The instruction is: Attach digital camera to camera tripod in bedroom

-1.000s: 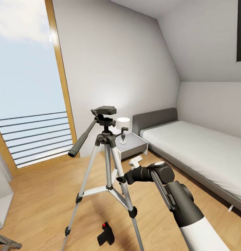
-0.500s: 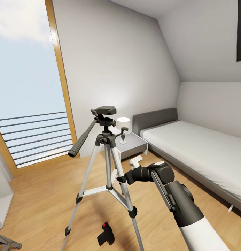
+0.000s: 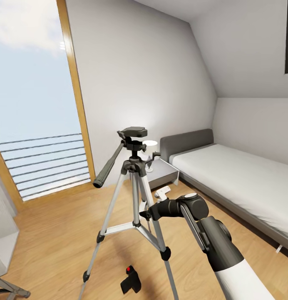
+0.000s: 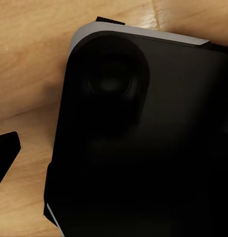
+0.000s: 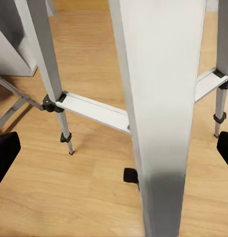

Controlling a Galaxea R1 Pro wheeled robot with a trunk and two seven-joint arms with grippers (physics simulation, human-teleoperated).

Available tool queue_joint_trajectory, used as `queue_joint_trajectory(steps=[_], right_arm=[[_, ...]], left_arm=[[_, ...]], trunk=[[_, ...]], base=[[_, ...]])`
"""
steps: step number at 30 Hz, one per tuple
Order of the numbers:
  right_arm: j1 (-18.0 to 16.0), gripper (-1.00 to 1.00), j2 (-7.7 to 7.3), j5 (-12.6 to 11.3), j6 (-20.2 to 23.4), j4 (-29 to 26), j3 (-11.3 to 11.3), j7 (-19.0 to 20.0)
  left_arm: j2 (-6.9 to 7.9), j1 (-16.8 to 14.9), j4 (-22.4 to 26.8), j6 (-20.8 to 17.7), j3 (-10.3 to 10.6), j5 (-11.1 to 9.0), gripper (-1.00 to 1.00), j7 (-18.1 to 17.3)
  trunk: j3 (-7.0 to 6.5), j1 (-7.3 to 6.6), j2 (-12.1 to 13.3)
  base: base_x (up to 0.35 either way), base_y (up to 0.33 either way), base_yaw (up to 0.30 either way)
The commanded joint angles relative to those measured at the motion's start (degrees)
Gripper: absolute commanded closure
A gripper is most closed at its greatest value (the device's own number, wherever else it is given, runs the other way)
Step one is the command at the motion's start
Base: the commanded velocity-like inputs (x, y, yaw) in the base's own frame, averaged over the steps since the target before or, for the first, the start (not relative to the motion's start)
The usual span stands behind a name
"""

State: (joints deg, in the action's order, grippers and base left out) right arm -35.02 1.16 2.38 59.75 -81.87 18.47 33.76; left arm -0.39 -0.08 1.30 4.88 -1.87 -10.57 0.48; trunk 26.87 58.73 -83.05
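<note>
On floor: blk camera [image 3: 130,281], red btn.

Light wood plank floor [image 3: 56,233], camera tripod [image 3: 133,208] standing on it, digital camera [image 3: 130,281] lying between its legs

Three cameras looking at one bedroom corner

The head camera is looking forward and slightly down from standing height, taking in the whole tripod [image 3: 133,196], the bed [image 3: 235,179] and the right arm [image 3: 210,237]. The right wrist camera is sitting very near a silver tripod leg [image 5: 156,113], looking down along it to the plank floor [image 5: 59,197]; both views are sharing that tripod. The left wrist camera is pressing close to a black body [image 4: 143,138] over the same floor.
</note>
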Motion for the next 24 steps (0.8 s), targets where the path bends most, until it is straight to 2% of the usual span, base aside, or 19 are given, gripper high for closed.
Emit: queue_joint_trajectory(steps=[1, 24], right_arm=[[0.0, -1.0, 0.01, 0.3, 0.2, 0.0, 0.0, 0.3], [0.0, -1.0, -0.22, 0.3, 0.2, 0.0, -0.1, 0.2]], left_arm=[[-0.02, 0.0, 0.0, 0.1, -0.2, -0.2, -1.0, 0.0], [-0.01, 0.0, 0.0, 0.1, -0.2, -0.2, -1.0, 0.0]], trunk=[[0.06, 0.0, 0.0], [0.06, 0.0, 0.0]], base=[[0.0, 0.042, 0.0], [0.0, 0.005, 0.0]])
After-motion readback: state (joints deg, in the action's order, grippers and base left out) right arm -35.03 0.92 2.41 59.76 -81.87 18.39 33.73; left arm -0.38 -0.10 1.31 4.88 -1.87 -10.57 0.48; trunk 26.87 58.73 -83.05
